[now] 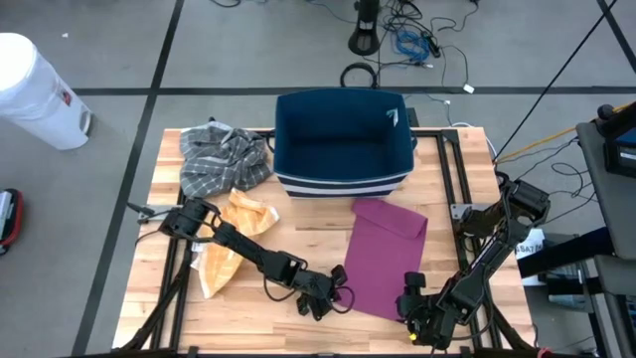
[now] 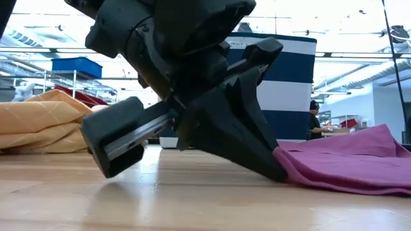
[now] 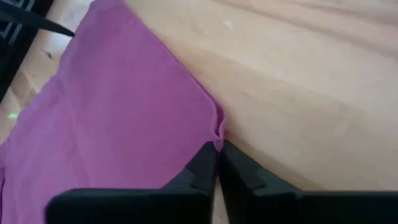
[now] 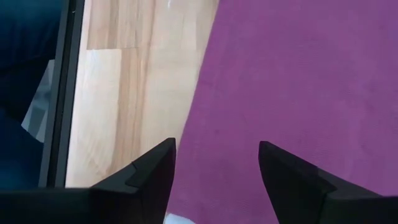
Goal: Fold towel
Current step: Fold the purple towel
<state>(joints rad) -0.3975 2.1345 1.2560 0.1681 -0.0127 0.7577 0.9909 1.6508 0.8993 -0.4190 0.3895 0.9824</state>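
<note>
Purple towel (image 1: 383, 257) flat on table (image 1: 308, 239) right of centre, near side of blue bin (image 1: 343, 141). Left gripper (image 1: 336, 291) low at towel's near-left edge, fingers (image 3: 205, 163) clenched on a pinch of the hem. Right gripper (image 1: 412, 303) over towel's near-right corner, fingers (image 4: 149, 171) spread apart, cloth between them, not grasped. Orange cloth (image 1: 231, 244) at left, beside left arm. Grey plaid cloth (image 1: 221, 159) at far left, just beside bin.

Even bright overhead light; low view backlit, foreground blurred.
</note>
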